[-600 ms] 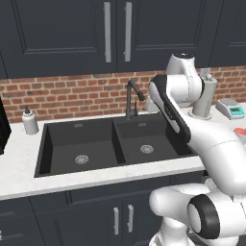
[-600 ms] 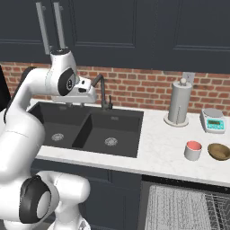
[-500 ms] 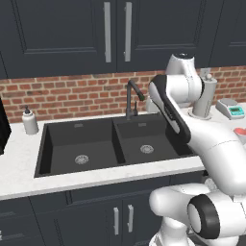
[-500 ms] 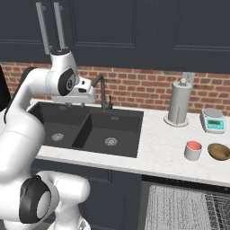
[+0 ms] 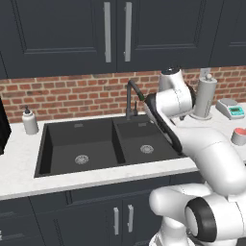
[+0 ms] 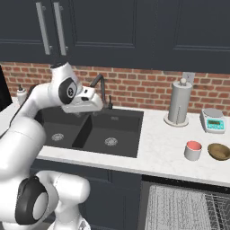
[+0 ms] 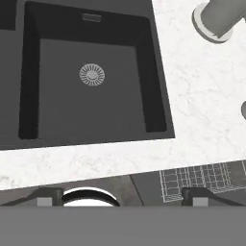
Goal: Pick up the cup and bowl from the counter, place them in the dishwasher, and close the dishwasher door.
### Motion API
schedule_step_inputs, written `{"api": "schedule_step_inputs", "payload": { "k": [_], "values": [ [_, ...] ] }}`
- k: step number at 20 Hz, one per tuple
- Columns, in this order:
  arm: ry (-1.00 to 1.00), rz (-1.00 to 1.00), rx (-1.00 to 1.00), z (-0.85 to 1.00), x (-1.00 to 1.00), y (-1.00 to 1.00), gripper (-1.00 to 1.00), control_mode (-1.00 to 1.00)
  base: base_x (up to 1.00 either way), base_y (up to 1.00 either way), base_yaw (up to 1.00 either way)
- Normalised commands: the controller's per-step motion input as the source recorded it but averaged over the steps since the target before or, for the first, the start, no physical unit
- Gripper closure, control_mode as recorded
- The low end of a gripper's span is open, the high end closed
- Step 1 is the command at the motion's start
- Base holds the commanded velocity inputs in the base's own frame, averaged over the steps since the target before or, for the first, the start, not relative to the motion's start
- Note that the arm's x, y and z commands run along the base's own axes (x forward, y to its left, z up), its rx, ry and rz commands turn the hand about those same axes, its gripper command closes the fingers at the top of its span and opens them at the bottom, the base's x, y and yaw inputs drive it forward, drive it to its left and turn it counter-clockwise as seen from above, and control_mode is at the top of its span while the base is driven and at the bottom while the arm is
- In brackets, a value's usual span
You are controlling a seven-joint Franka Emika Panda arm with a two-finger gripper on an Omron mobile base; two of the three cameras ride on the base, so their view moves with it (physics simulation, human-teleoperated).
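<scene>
A white cup with a red inside (image 6: 193,150) stands on the white counter (image 6: 161,148) right of the black double sink (image 6: 96,130). The brown bowl (image 6: 218,151) sits just right of it. The cup (image 5: 239,136) also shows at the right edge of the left base view. My gripper (image 6: 88,108) hangs in front of the counter, well left of the cup and bowl. Its fingertips (image 7: 48,196) stand far apart, open, with nothing between them. Below the counter's front edge lies the dishwasher's grey wire rack (image 6: 188,209), drawn out; the dishwasher door itself is hidden.
A paper towel holder (image 6: 179,103) and a small scale (image 6: 212,121) stand at the back of the counter by the brick wall. The curved black faucet (image 5: 132,96) rises behind the sink, well beyond my hand. A soap bottle (image 5: 30,120) stands far left.
The arm has dipped a little lower in front of the counter. Cup, bowl and rack have not moved.
</scene>
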Motion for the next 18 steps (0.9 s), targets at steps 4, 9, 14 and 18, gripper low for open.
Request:
{"api": "schedule_step_inputs", "payload": {
  "k": [4,9,14,18],
  "values": [
    [0.02,-0.32,-0.32,-0.39,0.29,-0.96,-1.0,-1.0,0.0,0.0,0.0],
    [0.06,-0.38,-0.19,-0.6,0.13,-1.0,-1.0,-1.0,0.0,0.0,0.0],
    [0.01,-0.38,-0.06,-0.81,-0.01,-0.8,-1.0,-1.0,0.0,0.0,0.0],
    [0.0,-0.23,0.05,-0.9,0.0,-0.96,-1.0,-1.0,0.0,0.0,0.0]
  ]
}}
